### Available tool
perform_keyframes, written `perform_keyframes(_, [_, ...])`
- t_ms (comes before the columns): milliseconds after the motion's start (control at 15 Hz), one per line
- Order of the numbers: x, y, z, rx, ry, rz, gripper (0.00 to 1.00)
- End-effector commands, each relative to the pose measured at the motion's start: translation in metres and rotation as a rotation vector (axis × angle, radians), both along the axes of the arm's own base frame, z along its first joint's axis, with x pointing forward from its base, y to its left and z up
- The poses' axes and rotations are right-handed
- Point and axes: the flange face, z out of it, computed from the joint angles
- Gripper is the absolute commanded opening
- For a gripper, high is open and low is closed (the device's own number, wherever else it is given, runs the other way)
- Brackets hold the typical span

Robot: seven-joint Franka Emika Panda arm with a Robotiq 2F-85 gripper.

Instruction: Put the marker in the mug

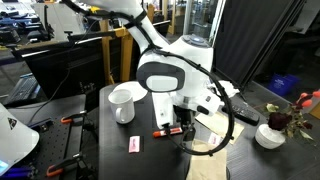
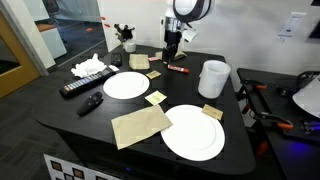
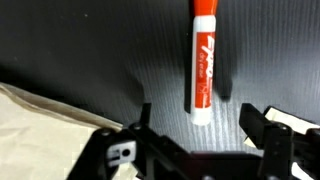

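The red-orange marker (image 3: 203, 65) with a white tip lies flat on the dark table. In the wrist view it lies just ahead of my open gripper (image 3: 198, 125), its near end between the two fingers' line. In both exterior views the gripper (image 1: 186, 124) (image 2: 171, 57) hangs low over the table beside the marker (image 1: 165, 131) (image 2: 178, 69). The white mug (image 1: 123, 103) (image 2: 213, 78) stands upright on the table, apart from the marker and the gripper. The gripper holds nothing.
Two white plates (image 2: 127, 85) (image 2: 193, 132), a brown napkin (image 2: 140, 125), yellow notes (image 2: 156, 98), a remote (image 2: 80, 87) and crumpled tissue (image 2: 90, 67) lie on the table. A white bowl (image 1: 268, 136) stands off to one side. A pink card (image 1: 134, 144) lies near the table edge.
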Motion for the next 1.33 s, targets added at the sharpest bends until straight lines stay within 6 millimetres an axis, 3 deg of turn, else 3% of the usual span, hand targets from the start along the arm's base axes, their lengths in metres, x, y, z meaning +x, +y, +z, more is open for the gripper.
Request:
perform_keyframes(0, [0.013, -0.007, -0.003, 0.032, 0.007, 0.021, 0.56])
perform_keyframes(467, [0.018, -0.014, 0.0, 0.025, 0.007, 0.007, 0.03])
perform_keyframes(533, [0.018, -0.013, 0.0, 0.023, 0.007, 0.007, 0.0])
perform_keyframes(600, [0.017, -0.012, 0.002, 0.02, 0.006, 0.003, 0.05])
perform_keyframes(933, [0.016, -0.004, 0.016, 0.013, -0.008, -0.005, 0.05])
perform_keyframes(1267, [0.017, 0.007, 0.055, -0.009, -0.046, 0.008, 0.05])
